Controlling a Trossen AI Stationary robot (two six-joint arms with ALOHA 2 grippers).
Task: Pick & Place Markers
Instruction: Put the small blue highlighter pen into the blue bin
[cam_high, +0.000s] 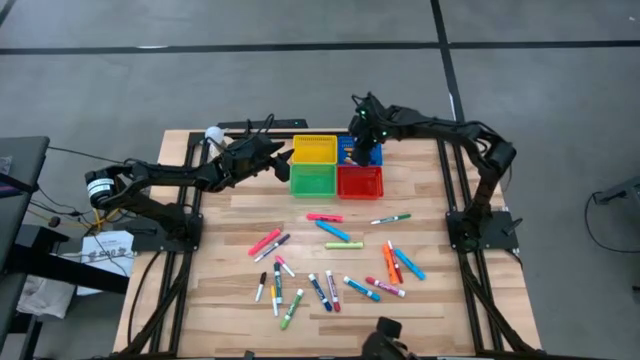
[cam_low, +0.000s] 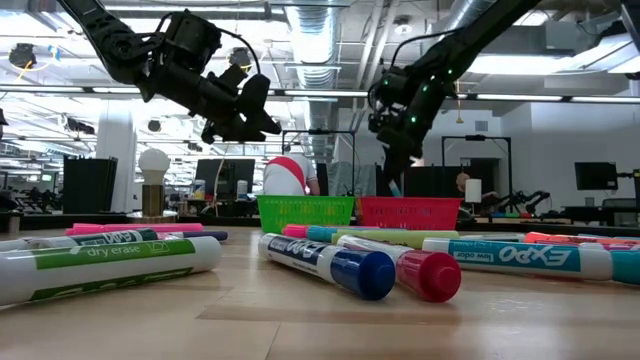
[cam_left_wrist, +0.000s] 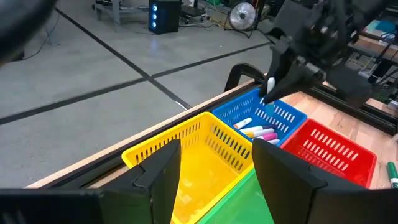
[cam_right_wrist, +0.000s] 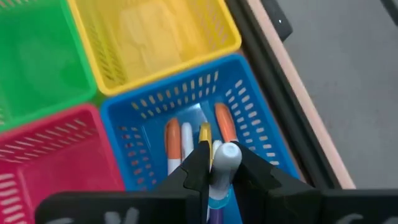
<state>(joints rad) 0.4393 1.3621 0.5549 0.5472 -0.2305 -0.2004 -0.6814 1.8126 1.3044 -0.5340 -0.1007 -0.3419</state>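
The right claw (cam_right_wrist: 219, 177) is clamped on a marker (cam_right_wrist: 224, 163), hanging over the blue basket (cam_right_wrist: 255, 106). The left claw (cam_left_wrist: 214, 165) gapes empty beside the yellow basket (cam_left_wrist: 186, 134). Released crooked, the marker could catch the rim and fall onto the bench (cam_high: 220, 290), where the other markers (cam_high: 330, 260) lie scattered.
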